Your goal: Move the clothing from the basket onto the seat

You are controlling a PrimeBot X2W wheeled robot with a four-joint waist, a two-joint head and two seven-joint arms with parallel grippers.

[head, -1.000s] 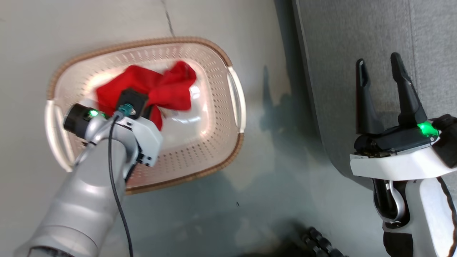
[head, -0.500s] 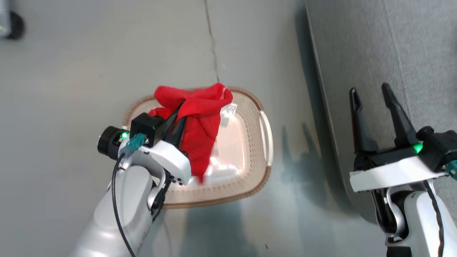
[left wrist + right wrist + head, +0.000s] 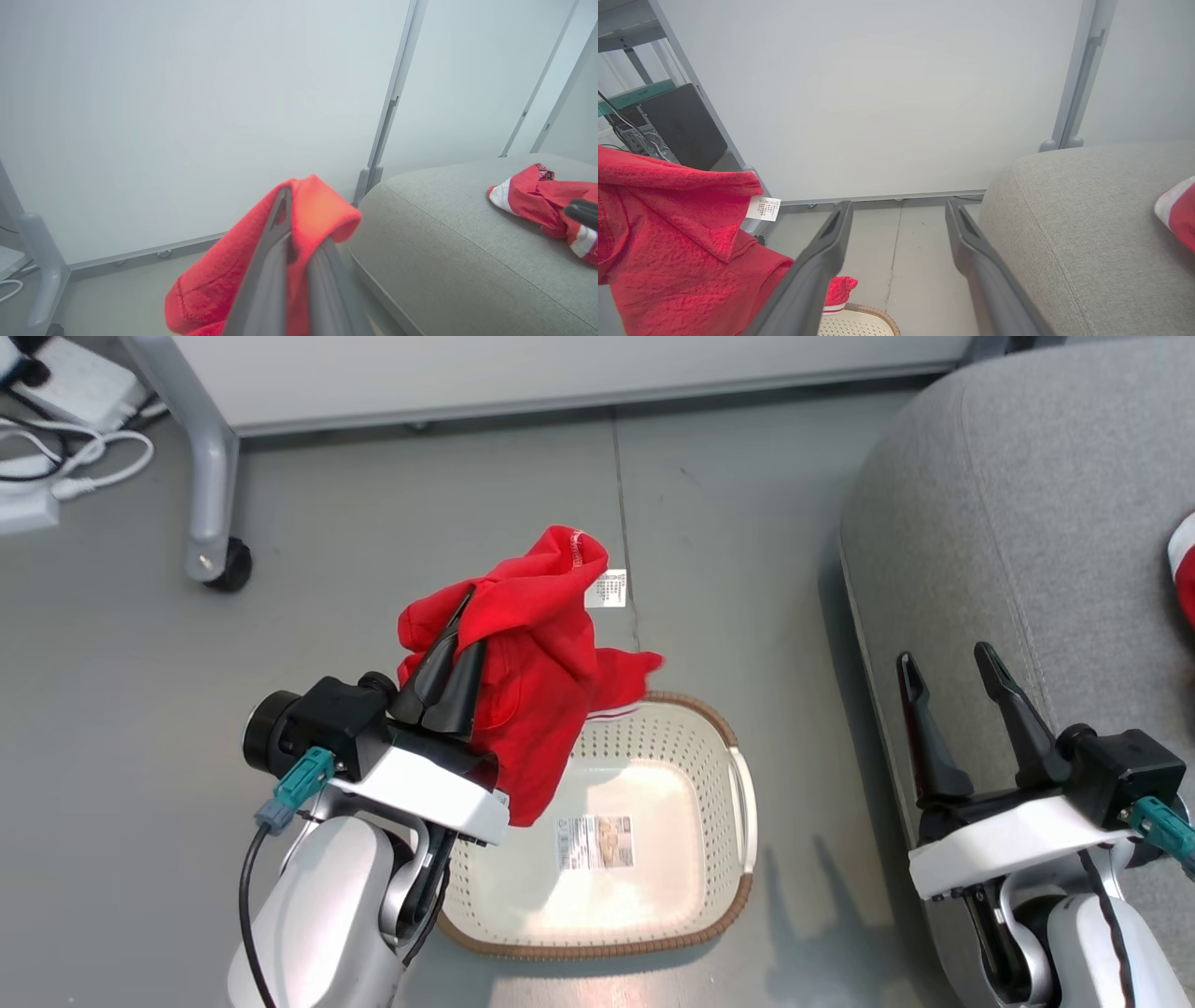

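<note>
My left gripper is shut on a red garment, which hangs above the far left rim of the cream basket. From the left wrist the same clothing drapes over my closed fingers. The right wrist view has it at the left, white label showing. The basket holds nothing but a barcode sticker. A second red-and-white garment lies on the grey seat, its edge at the right. My right gripper stands open over the seat's near edge.
A white partition wall with a grey post stands behind the floor. A grey wheeled leg and white cables sit at the far left. Dark equipment stands on shelving to the left.
My left gripper has lifted the red garment out of the basket and well above it. The head camera has risen and tilted, so the whole picture has shifted. The right gripper stays open.
</note>
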